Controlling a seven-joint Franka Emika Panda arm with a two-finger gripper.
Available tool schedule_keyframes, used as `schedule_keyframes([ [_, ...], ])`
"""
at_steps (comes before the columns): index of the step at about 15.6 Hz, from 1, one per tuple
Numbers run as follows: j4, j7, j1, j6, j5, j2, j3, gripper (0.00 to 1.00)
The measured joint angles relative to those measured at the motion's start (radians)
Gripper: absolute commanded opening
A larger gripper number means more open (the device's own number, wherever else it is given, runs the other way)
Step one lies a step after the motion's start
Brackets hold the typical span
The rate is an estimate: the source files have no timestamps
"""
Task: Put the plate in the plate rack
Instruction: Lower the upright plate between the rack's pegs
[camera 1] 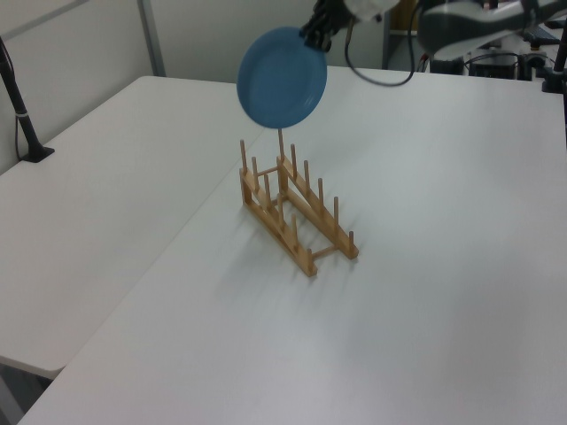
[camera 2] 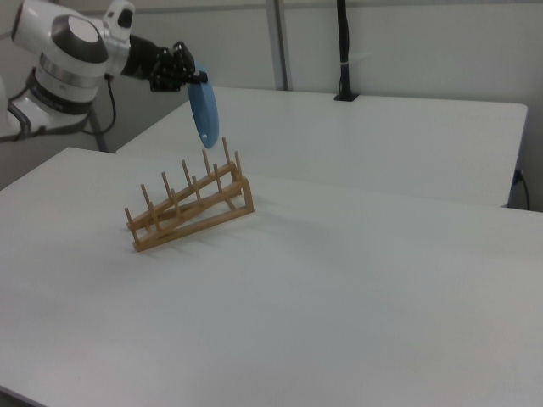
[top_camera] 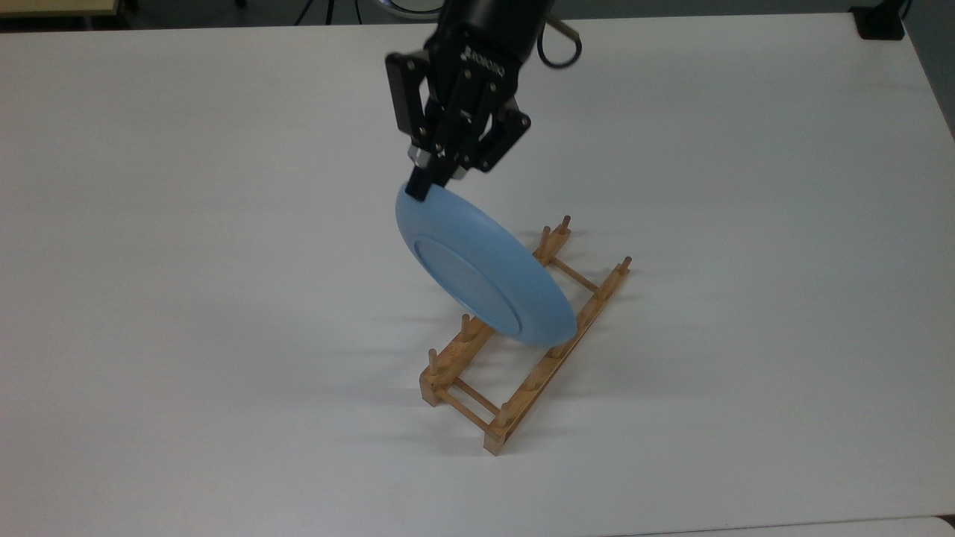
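**Plate carried over the rack, slotting not yet begun**

I have the gripper [top_camera: 436, 179] pinched tight on the rim of the plate [top_camera: 485, 276], at the plate's top edge. The plate hangs below the fingertips, close to on edge, its matte underside and foot ring turned toward the top view's camera. In the right view the plate [camera 2: 204, 114] reads as a thin, nearly vertical sliver under the gripper [camera 2: 197, 78], so it is close to upright but I judge it leans a little.

The plate rack [top_camera: 522, 339] sits on the white table [top_camera: 746, 224], below the gripper and clear of it. In the left view the plate [camera 1: 282, 78] hangs above the far end of the plate rack [camera 1: 297, 212]; its lowest edge looks just above the tallest pegs, apart from them as far as I can tell. The left view's gripper [camera 1: 316, 34] is at the plate's upper right.

So I judge this to be the transport step near its end: plate held, over the rack, not yet lowered. Next I would need to square the plate's face across the two rails, line its lower edge up with a gap between neighbouring pegs, and descend slowly. Only once the rim rests on both rails and a peg backs it would I let the fingers part. The risk I see is the rim landing on a peg top and the plate twisting in the grip.
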Motion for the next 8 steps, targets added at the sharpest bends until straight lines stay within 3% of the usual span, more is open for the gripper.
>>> schedule_keyframes([
  [2,-0.007,0.044,0.004,0.001,-0.05,0.024,0.006,0.0],
  [8,-0.02,0.051,0.008,0.001,-0.057,0.039,0.026,0.0],
])
